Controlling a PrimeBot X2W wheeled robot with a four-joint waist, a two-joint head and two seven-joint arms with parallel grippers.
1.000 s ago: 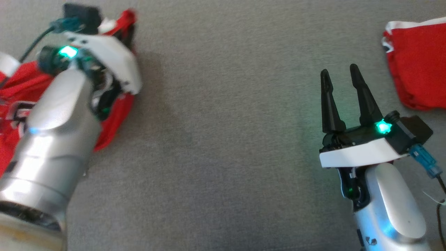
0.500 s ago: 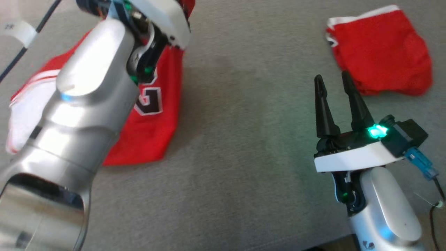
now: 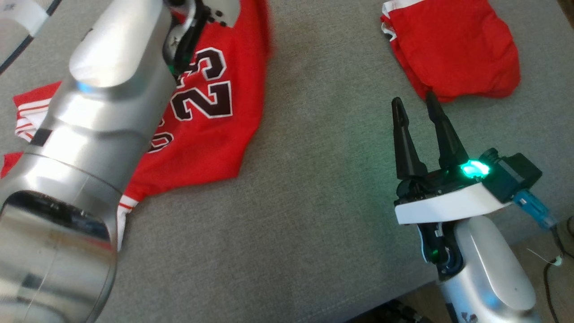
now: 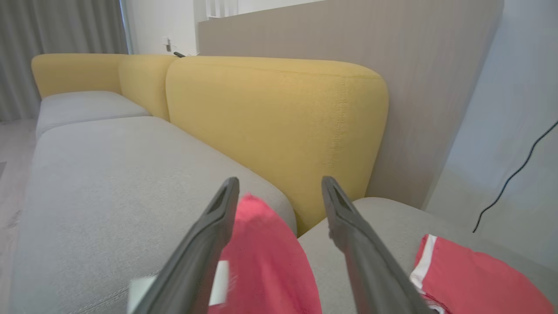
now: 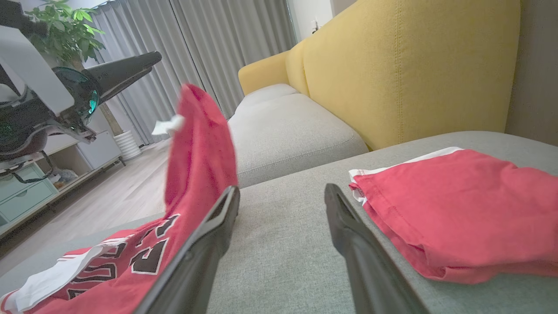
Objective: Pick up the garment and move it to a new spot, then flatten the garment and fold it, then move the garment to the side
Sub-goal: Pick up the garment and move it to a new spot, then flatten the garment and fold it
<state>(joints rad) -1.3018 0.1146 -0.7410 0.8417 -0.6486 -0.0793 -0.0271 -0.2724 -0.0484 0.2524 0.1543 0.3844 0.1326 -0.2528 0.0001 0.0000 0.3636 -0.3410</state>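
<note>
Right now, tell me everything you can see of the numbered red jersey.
The red jersey is thin, soft-looking fabric with black numerals edged white and red-and-white striped trim. Most of it lies crumpled on the grey sofa cushion at the robot's left. One end stands up in a blurred peak carrying a white label, just under the open left end effector, whose fingers do not pinch it.

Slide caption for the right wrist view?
Open right gripper above the grey sofa seat, flanked by a numbered red jersey with one end upraised and a folded red garment.
</note>
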